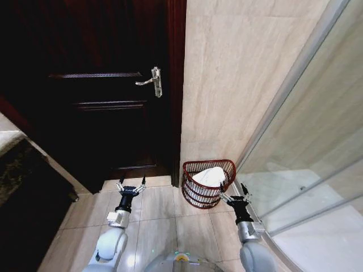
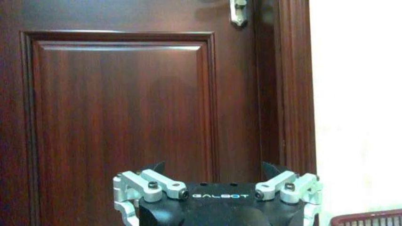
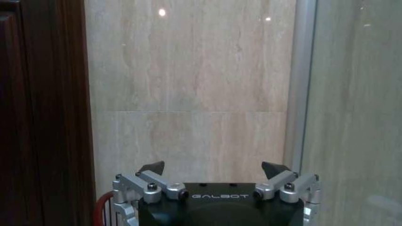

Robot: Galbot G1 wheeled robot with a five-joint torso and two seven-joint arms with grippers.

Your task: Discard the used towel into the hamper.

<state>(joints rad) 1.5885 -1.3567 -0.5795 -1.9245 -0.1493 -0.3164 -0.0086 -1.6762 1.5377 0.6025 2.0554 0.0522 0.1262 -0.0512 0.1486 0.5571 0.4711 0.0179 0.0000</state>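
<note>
Already the soft, light towel (image 1: 211, 176) is lying inside the hamper (image 1: 207, 192); both grippers, left gripper (image 1: 131, 185) and right gripper (image 1: 234, 192), are hanging beside it, fingers open and empty.

Dark wooden door (image 1: 108, 96) (metal handle (image 1: 152, 81)) beside beige tiled wall (image 1: 238, 73); glass partition (image 1: 317, 147).

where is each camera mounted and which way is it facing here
Head view: on the head, looking down at the floor, door and hamper with the towel inside; both arms show, left hand and right hand open.
Left wrist view: faces the wooden door; its own left hand shows.
Right wrist view: faces the tiled wall; its own right hand shows.
Shared: the hamper rim and door appear in all three views.
</note>
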